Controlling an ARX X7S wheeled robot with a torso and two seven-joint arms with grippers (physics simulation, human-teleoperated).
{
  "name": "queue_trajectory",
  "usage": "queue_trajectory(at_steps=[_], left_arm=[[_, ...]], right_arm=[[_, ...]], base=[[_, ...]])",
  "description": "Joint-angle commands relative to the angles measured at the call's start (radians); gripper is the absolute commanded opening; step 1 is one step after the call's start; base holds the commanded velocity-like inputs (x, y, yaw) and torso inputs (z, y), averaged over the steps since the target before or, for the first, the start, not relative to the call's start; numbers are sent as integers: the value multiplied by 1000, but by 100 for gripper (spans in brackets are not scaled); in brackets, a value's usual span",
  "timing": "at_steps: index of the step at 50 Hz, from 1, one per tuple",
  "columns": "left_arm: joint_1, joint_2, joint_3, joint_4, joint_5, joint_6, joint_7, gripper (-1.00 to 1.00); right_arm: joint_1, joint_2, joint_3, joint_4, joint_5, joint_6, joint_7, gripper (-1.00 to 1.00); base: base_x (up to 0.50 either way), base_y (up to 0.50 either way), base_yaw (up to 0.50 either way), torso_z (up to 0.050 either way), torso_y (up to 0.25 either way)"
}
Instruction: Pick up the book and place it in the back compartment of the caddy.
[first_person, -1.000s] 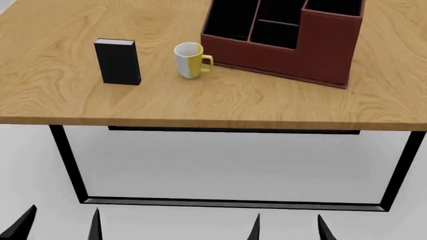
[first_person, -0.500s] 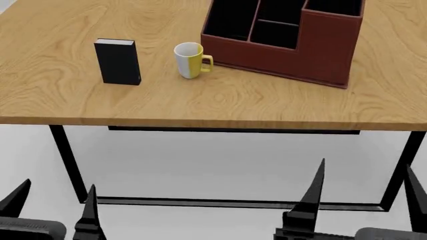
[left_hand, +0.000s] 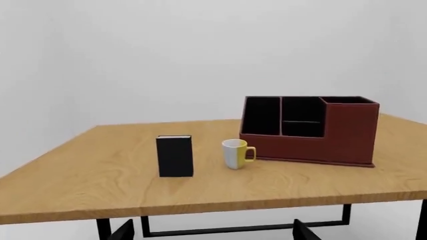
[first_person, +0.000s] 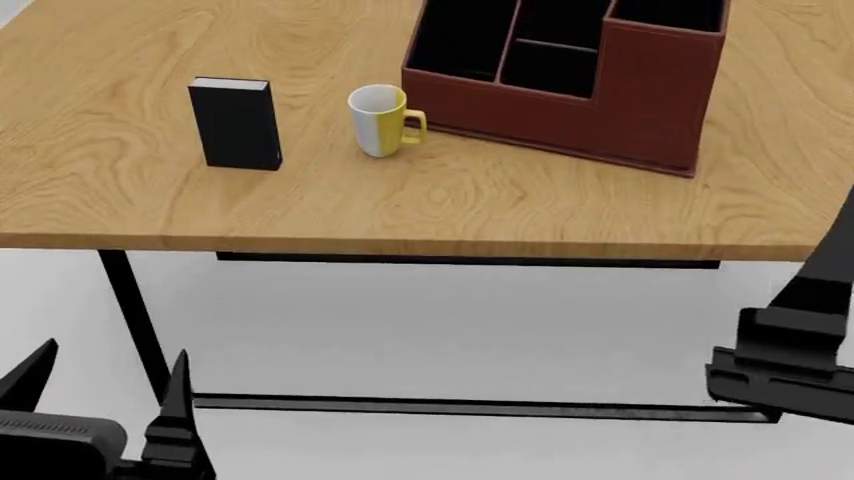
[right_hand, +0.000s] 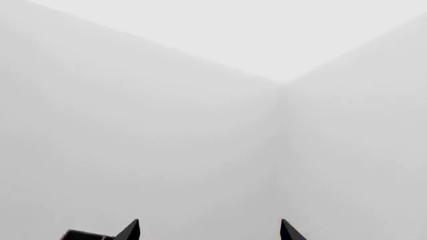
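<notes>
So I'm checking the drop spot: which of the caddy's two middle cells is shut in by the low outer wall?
The nearer middle cell, the front compartment of the caddy: it lies between the short cross divider and the low wall facing the mug. The other lies behind the divider.

Matte black pincers (first_person: 107, 385), pointed tapering fingers (first_person: 174, 395).

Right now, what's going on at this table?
Nothing is held yet. The book stands upright on the table, apart from the mug, which sits between it and the caddy. The caddy's cells look empty. Both arms are below the table's near edge: the left gripper is open, fingers pointing up; the right gripper is open too, and its wrist camera faces bare wall.
</notes>
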Motion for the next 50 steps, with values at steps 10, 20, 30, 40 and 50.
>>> queue_trajectory(at_steps=[10, 20, 30, 40, 50], left_arm=[[-49, -8, -5, 39, -22, -51, -20, 100], [-64, -14, -4, 58, -29, -67, -25, 100], [-60, -20, -3, 64, -32, -66, -31, 100], [-58, -24, -1, 63, -36, -65, -34, 100], [-58, -26, -1, 52, -39, -55, -35, 100]], right_arm=[[-242, 523, 366, -31, 428, -229, 372, 100], [-443, 567, 592, -31, 456, -259, 377, 100], [-613, 580, 695, -31, 426, -306, 384, 100], [-697, 594, 733, -30, 405, -341, 395, 100], [-714, 618, 721, -25, 395, -360, 407, 100]], base=[[0, 0, 0, 0, 0], [0, 0, 0, 0, 0], [0, -17, 0, 0, 0], [0, -271, 0, 0, 0], [0, -282, 0, 0, 0]])
